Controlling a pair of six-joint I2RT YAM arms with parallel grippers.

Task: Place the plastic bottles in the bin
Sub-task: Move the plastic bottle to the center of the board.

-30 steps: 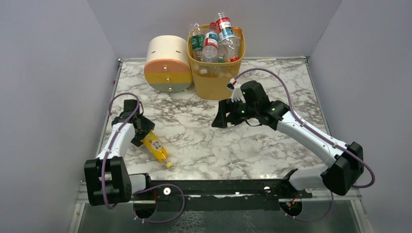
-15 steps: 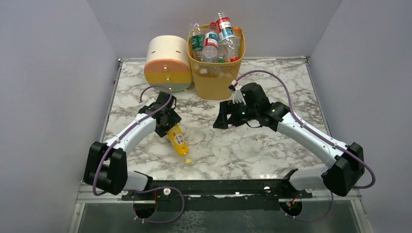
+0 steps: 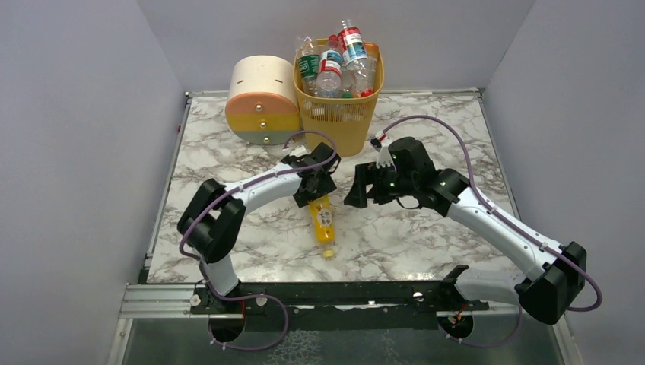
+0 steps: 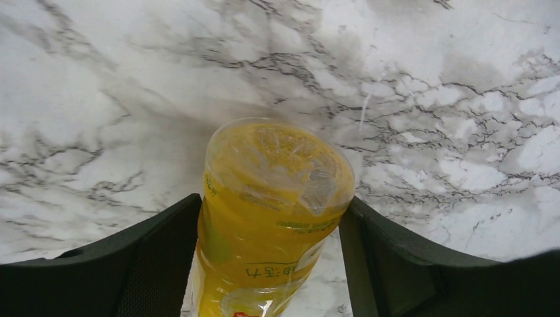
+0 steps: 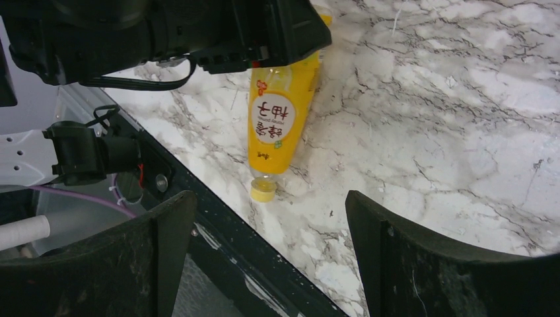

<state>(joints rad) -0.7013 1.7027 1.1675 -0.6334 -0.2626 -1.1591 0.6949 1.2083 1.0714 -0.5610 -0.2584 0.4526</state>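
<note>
The yellow bottle [image 3: 323,220] sits at the middle of the marble table [image 3: 426,228], in front of the bin [image 3: 339,125] and well short of it. Its long axis runs roughly from the far side to the near side: the base points away toward the bin and the yellow cap [image 5: 263,190] points at the near edge, with the label facing up. I cannot tell whether the cap end touches the tabletop or hangs just above it.

The left gripper [image 3: 316,188] is closed on the bottle near its base, one black finger [image 4: 158,244] pressed to each side, with the base sticking out past the fingertips. The left arm is folded at the elbow over the left of the table, and its forearm reaches rightward to the centre.

The right gripper [image 3: 356,195] stands wide with nothing between its fingers [image 5: 165,254]. It sits just to the right of the bottle, apart from it and facing it. The right arm stretches diagonally from the near right corner.

The bin at the back is heaped with plastic bottles [image 3: 332,65] that rise above its rim, and a round drawer unit [image 3: 262,103] stands just to its left.
</note>
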